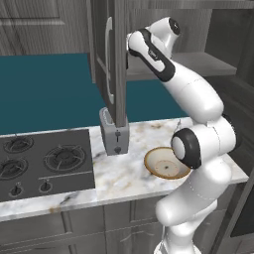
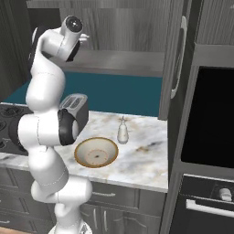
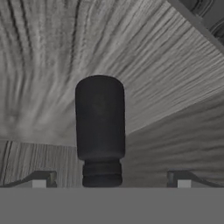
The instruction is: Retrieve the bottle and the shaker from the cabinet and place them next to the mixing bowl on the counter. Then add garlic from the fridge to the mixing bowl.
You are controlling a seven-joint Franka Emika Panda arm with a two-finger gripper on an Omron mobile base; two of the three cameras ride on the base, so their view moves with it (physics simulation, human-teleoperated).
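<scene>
A dark grey wood-grain cabinet (image 2: 123,59) with its doors swung open is seen above a white marble counter (image 2: 141,151) backed by a teal wall. On the counter a tan round mixing bowl (image 2: 96,153) is set, with a small white narrow-necked bottle (image 2: 122,131) standing upright just beside it, toward the wall; a grey metal toaster (image 1: 114,134) stands near the bowl on the stove side. The bottle step is judged done.

The white arm is raised with its hand reaching into the cabinet. In the hand view a dark cylindrical shaker (image 3: 100,129) is seen on the cabinet shelf, dead ahead of the two-finger gripper (image 3: 111,179) and centred in the gap. The fingertips (image 3: 41,178) are spread fully apart, one on either side of the shaker's narrower ribbed end, not touching it; nothing is held.

The shaker's long axis runs up the hand view, across the line between the fingertips, so a straight closing is judged to take it across its width. Whether the fingers are advanced far enough to flank it cannot be told.
</scene>
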